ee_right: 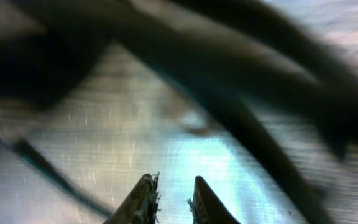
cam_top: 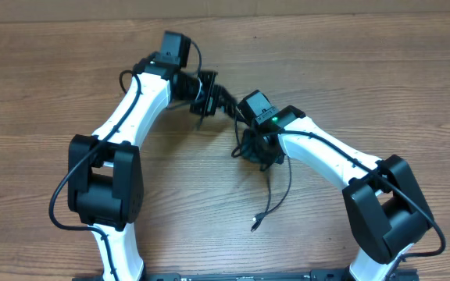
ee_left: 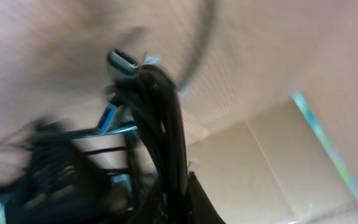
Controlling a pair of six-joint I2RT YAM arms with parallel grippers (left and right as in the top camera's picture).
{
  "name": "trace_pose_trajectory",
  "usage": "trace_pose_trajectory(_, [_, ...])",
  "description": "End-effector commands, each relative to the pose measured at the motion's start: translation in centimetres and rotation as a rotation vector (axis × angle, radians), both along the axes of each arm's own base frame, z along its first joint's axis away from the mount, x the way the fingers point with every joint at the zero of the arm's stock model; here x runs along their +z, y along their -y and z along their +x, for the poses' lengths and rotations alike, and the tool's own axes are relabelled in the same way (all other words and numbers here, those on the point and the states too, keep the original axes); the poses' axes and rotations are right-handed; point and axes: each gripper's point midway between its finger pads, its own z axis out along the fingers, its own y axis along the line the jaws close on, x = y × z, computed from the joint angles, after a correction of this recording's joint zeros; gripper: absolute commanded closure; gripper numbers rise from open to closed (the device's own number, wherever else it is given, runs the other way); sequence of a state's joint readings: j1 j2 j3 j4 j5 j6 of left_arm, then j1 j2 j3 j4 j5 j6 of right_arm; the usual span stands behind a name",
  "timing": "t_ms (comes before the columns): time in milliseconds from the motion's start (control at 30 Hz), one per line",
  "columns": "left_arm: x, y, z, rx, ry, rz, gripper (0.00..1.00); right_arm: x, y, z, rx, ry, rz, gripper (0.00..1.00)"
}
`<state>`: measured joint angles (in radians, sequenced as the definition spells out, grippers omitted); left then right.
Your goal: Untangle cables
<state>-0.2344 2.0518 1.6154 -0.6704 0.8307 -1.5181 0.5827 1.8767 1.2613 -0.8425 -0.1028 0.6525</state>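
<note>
Left fingers (cam_top: 203, 95) are pinching limp, light cables (ee_left: 166, 124); right fingers (ee_right: 143, 198) are sitting barely apart, seemingly empty. Gripping just behind a plug (ee_left: 123, 62) looks surest.

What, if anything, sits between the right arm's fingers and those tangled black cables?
Nothing visible. From the right wrist, the black cables cross just ahead of the right fingers, with only the wooden table showing behind the gap.
</note>
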Motion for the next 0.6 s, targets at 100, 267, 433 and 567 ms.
trace_pose_trajectory(100, [7.2,-0.8,6.0,-0.090,0.543,-0.127,0.96,0.5,-0.6,-6.2,0.515,-0.159,0.098,0.75])
trace_pose_trajectory(267, [7.7,-1.4,6.4,-0.113,0.611,-0.119,0.96,0.0,2.2,-6.3,0.513,-0.178,-0.054,0.74])
trace_pose_trajectory(433, [7.6,-1.3,6.5,-0.247,0.831,-0.043,0.96,0.2,1.7,-5.6,0.483,-0.154,-0.039,0.73])
trace_pose_trajectory(567, [7.8,-0.1,5.4,-0.412,1.029,-0.029,0.96,1.7,0.4,-4.4,0.421,-0.131,-0.004,0.68])
